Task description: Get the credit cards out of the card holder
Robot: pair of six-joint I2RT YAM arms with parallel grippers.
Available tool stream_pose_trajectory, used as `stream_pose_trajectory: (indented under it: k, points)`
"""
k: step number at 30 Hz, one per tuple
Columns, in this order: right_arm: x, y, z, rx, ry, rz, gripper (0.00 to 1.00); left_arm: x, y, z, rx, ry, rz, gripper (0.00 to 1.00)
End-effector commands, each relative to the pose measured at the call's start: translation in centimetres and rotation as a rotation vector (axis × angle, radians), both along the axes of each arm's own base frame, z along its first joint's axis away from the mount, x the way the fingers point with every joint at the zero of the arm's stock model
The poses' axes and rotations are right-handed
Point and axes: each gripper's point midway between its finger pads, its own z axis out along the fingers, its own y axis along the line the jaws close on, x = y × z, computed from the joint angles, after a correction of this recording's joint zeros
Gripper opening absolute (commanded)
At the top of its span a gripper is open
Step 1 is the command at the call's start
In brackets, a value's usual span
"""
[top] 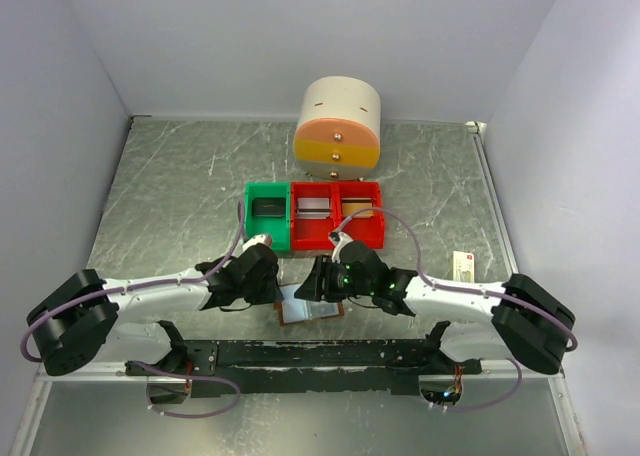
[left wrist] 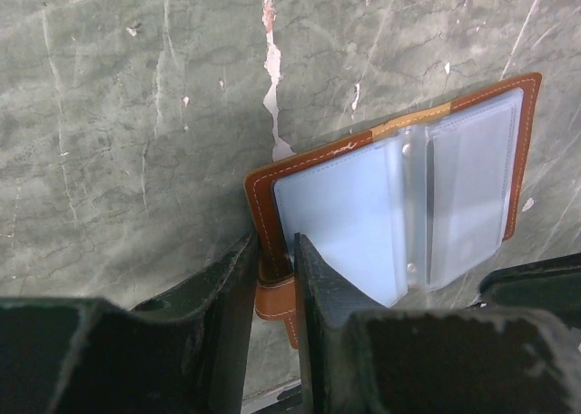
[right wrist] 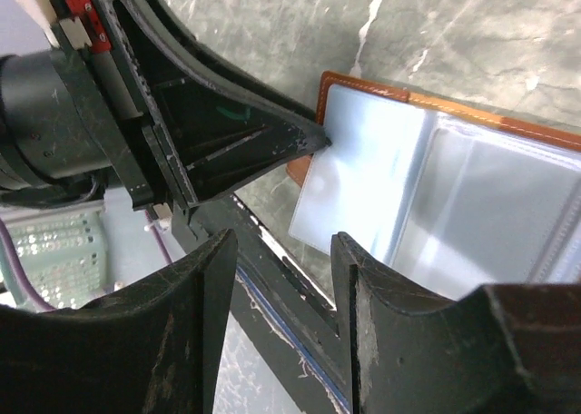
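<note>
status: early; as far as I can judge, no card pulled yet

card holder: lies open on the worktop, just ahead of the arm bases, between the two claws; brown cover down, pale blue-grey sleeve pages up; in the left wrist view one clear page stands partly lifted near the spine

left claw: clenched on the holder's brown closure tab at the cover edge, fingers on either side of it; reads as the anchoring grip so the holder can't slide

right claw: released, jaws apart, nothing between them; hovers just off the loose corner of a sleeve page, at the end where the left claw's fingertip meets the cover; not touching the page from what I can see

credit cards: can't confirm any out of the sleeves; sleeves are pale and translucent, so I can't tell whether a pale card sits inside; no loose card shows beside the holder; green bin and red bin behind hold flat items, too small to identify

done: holder open and pinned; left: right claw gets onto a card edge, draws it out of the sleeve, sets it down, repeats per card; my estimate is nearly the whole job remains
</note>
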Motion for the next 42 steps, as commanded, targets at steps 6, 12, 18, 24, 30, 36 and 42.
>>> stream_pose_trajectory:
  k: [6,12,18,24,30,36,42]
  points:
    - [1.6,-6.9,-1.5,-0.269,-0.055,-0.23,0.51,-0.2,-0.5,1.1,-0.028,-0.009,-0.019,0.34]
    - [0.5,-6.3,-2.5,-0.257,-0.019,-0.173,0.52,-0.1,-0.9,1.3,-0.032,-0.011,-0.03,0.34]
    - [0.4,-5.8,-3.8,-0.271,0.004,-0.156,0.52,-0.1,-1.0,1.2,-0.028,-0.008,-0.032,0.33]
    - [0.4,-5.2,-4.5,-0.275,0.014,-0.134,0.51,-0.3,-0.9,1.1,-0.03,-0.005,-0.035,0.33]
    - [0.3,-3.3,-2.7,-0.161,0.0,-0.091,0.51,-0.2,-1.2,1.0,-0.029,-0.002,-0.044,0.33]
    - [0.3,-1.5,-0.1,-0.028,-0.03,-0.061,0.51,-0.2,-1.3,1.0,-0.029,-0.004,-0.048,0.33]
    - [0.8,-1.1,1.6,0.039,-0.054,-0.088,0.5,-0.3,-1.2,0.9,-0.029,-0.001,-0.046,0.32]
